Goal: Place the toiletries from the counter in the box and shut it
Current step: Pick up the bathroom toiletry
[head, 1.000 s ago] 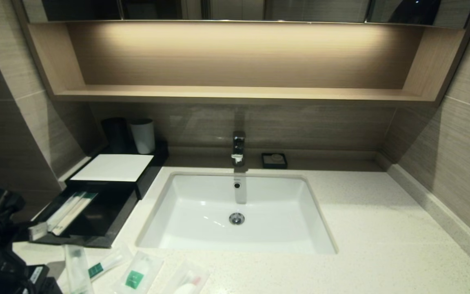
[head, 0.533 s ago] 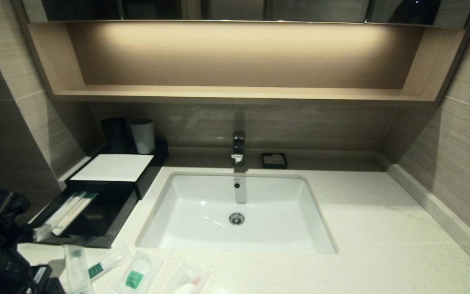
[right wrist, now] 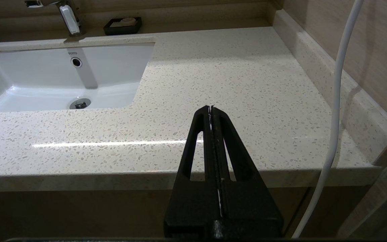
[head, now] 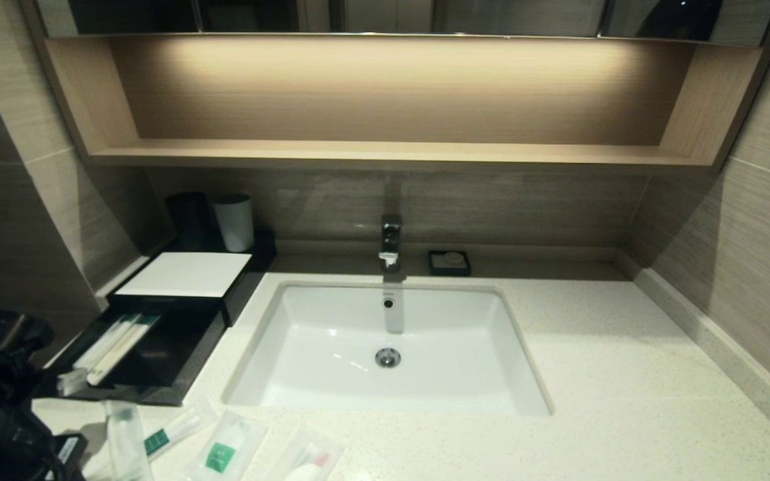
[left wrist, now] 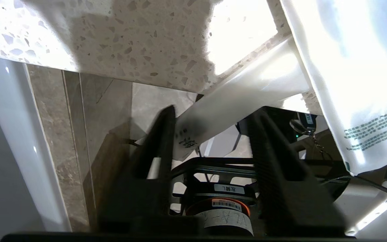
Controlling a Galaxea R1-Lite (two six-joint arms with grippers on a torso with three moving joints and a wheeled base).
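Left end effector (left wrist: 210,124): fingers spread, at the worktop (head: 625,401) front edge, a toothbrush pack (left wrist: 244,97) overhanging between them. Box (head: 184,275) at 9 o'clock of the sink (head: 331,321); drawer (head: 151,351) open, packs inside. Sachets (head: 224,449) at 7 o'clock. Right end effector (right wrist: 211,114): pressed together, empty.
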